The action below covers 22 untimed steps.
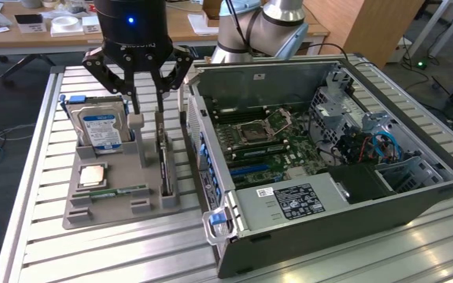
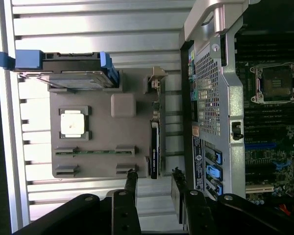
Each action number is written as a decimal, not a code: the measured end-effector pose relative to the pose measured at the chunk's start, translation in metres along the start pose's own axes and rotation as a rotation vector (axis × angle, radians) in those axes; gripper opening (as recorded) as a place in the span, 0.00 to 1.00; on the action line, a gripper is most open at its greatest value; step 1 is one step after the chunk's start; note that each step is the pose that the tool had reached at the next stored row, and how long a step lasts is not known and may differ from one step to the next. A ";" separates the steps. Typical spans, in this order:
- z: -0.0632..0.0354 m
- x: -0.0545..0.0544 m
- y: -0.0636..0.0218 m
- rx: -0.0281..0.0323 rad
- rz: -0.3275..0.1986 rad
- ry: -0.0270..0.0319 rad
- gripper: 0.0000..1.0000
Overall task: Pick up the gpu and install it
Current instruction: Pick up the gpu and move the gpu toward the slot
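The gpu (image 1: 164, 168) stands on its edge in a slot along the side of the grey holder (image 1: 120, 212) that faces the computer case. From the wrist view I see it edge-on as a thin dark card (image 2: 155, 147). My gripper (image 1: 148, 106) hangs above the holder's far end, over the line of the card. It is open (image 2: 154, 178), its two dark fingers (image 2: 131, 182) are spread apart, and nothing is between them. It touches neither the card nor the holder.
The holder also carries an upright silver hard drive (image 1: 101, 127), a square processor (image 1: 92, 175) and a narrow memory stick (image 1: 120, 191). The open computer case (image 1: 235, 88) lies on the exterior view's right with its motherboard (image 1: 270, 141) exposed. A slatted metal table (image 1: 92, 253) is underneath.
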<state>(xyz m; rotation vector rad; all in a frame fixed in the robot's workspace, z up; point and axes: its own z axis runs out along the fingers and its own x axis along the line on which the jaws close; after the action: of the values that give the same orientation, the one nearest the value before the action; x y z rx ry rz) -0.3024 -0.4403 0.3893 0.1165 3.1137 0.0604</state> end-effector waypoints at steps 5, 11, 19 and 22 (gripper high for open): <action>0.0000 0.000 0.0000 0.0000 0.000 0.0000 0.42; 0.0000 0.000 0.0000 0.0000 0.000 0.0000 0.42; 0.0037 0.000 -0.0002 0.0001 0.000 0.0001 0.42; 0.0050 0.000 -0.0002 0.0001 0.000 0.0000 0.42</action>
<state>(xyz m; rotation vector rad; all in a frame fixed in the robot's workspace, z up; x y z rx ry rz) -0.3024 -0.4403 0.3843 0.1164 3.1137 0.0603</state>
